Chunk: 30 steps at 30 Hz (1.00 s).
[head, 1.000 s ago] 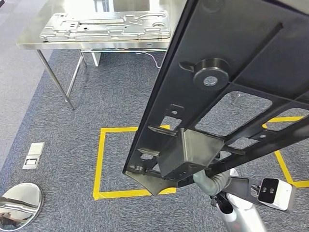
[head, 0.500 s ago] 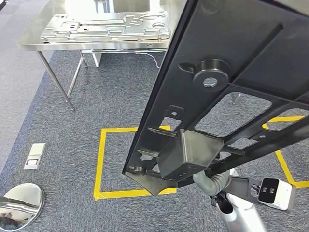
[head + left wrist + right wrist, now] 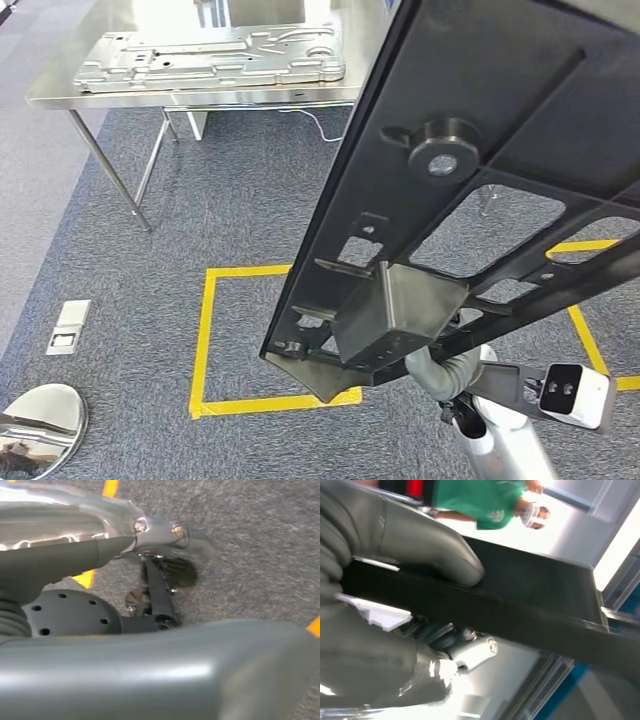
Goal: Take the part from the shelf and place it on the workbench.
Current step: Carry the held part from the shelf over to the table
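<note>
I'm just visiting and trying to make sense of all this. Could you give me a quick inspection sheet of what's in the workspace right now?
Surface: steel workbench ahead, carrying a silver stamped panel.
Job's things: large black part, held up, tilted, off the floor.
Clutter: round mirror and floor socket plate on the carpet.
Hands: right hand grips the part's edge; left hand hangs empty over the carpet, fingers blurred.
Cables: thin cable under the workbench.
Surroundings: grey carpet, yellow tape square; a person in green nearby.
</note>
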### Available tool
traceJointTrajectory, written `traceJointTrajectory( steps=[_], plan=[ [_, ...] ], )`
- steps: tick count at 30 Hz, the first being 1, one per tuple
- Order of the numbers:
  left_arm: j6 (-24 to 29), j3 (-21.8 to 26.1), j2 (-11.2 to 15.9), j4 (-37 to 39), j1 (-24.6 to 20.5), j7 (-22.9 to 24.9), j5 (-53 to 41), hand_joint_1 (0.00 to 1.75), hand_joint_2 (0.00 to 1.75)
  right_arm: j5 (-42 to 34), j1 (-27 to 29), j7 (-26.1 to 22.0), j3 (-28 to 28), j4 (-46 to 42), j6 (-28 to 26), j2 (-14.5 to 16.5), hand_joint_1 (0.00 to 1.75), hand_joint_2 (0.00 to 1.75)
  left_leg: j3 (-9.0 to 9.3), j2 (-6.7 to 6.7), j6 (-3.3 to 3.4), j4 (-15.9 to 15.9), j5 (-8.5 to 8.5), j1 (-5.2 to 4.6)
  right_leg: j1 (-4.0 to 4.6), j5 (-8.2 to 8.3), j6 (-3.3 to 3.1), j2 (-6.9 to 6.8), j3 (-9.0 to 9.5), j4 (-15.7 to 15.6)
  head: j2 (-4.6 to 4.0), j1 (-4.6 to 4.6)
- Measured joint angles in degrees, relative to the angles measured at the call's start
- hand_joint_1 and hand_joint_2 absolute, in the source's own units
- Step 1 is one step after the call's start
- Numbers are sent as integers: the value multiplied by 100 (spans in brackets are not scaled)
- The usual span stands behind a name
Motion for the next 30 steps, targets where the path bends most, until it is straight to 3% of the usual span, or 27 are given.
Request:
traceJointTrajectory(
  steps=[2,3,6,7,8,10,12,15,18,21,22,23,24,26,27,30],
  plan=[
    [-6,-1,-1,0,-5,-9,-1,0,175,-4,-13,-5,-3,-1,-1,-5,175,175,-49,-4,-31,151,-97,14,-10,-29,-67,1,31,-1,0,-1],
    [-8,-1,0,0,-7,-13,-2,0,175,-4,-19,-6,-3,-1,0,-5,175,175,-162,-5,-53,382,-214,19,-15,-45,-98,-3,54,-4,0,-1],
    [-11,-1,-1,0,1,-21,-2,0,175,-4,-23,-9,-3,-1,2,-6,175,175,-815,-8,-81,1475,-577,19,-2,-102,-158,-3,102,-5,0,-1],
    [-11,-1,-1,0,10,-21,-3,0,175,-4,-21,-9,-3,0,2,-6,175,175,-974,-10,-68,1662,-547,17,6,-126,-168,6,128,-5,0,-1],
    [-11,0,-1,0,18,-22,-3,0,175,-4,-20,-10,-3,0,2,-6,175,175,-1032,-13,-42,1630,-397,11,14,-153,-173,18,165,-5,0,-1],
    [-11,0,0,0,25,-23,-4,0,175,-5,-21,-11,-3,-1,5,-6,175,175,-889,-26,60,1026,134,-22,29,-221,-178,35,265,-10,0,-1],
    [-11,1,8,0,25,-25,-4,0,175,-5,-24,-14,-3,1,8,-6,175,175,-720,-52,174,490,466,-81,32,-272,-160,44,318,-21,0,-1],
    [-10,3,12,0,25,-33,-5,0,175,-6,-18,-16,-4,-2,10,-6,175,175,-652,-68,258,285,434,-143,9,-287,-67,50,321,-70,0,-3],
    [-11,4,10,0,13,-45,-5,0,175,-7,-36,-19,-14,-13,13,-9,175,175,-487,-51,271,44,392,-93,28,-418,1,21,275,100,0,3],
    [-15,4,0,0,15,-45,-8,0,175,-6,-34,-19,-23,-5,20,-13,175,175,-381,-48,288,-5,346,-84,36,-763,11,19,-263,1040,0,8],
    [-16,4,-3,0,17,-44,-8,0,175,-6,-24,-18,-25,-1,25,-14,175,175,-348,-48,291,-4,318,-89,39,-780,18,19,-429,1270,0,8],
    [-16,4,-6,0,19,-43,-8,0,175,-6,-17,-18,-27,3,31,-15,175,175,-309,-48,289,-3,286,-93,43,-691,23,19,-508,1315,0,8],
    [-16,4,-6,0,20,-43,-8,0,175,-6,-14,-18,-27,4,37,-15,175,175,-258,-49,283,-2,251,-96,47,-497,23,18,-476,1145,0,8],
    [-16,4,-9,0,22,-44,-8,0,175,-6,-16,-18,-27,4,44,-15,175,175,-156,-49,251,0,169,-99,66,-40,-15,8,-217,463,0,5],
    [-16,4,-13,0,19,-44,-8,0,175,-6,-19,-18,-27,2,46,-14,175,175,-131,-52,222,11,133,-102,83,86,-46,1,-93,165,0,3],
    [-16,4,-23,0,10,-43,-8,0,175,-5,-21,-18,-25,-4,48,-13,175,175,-131,-44,130,23,78,-97,132,71,-134,6,0,-88,0,-4]
  ],
)
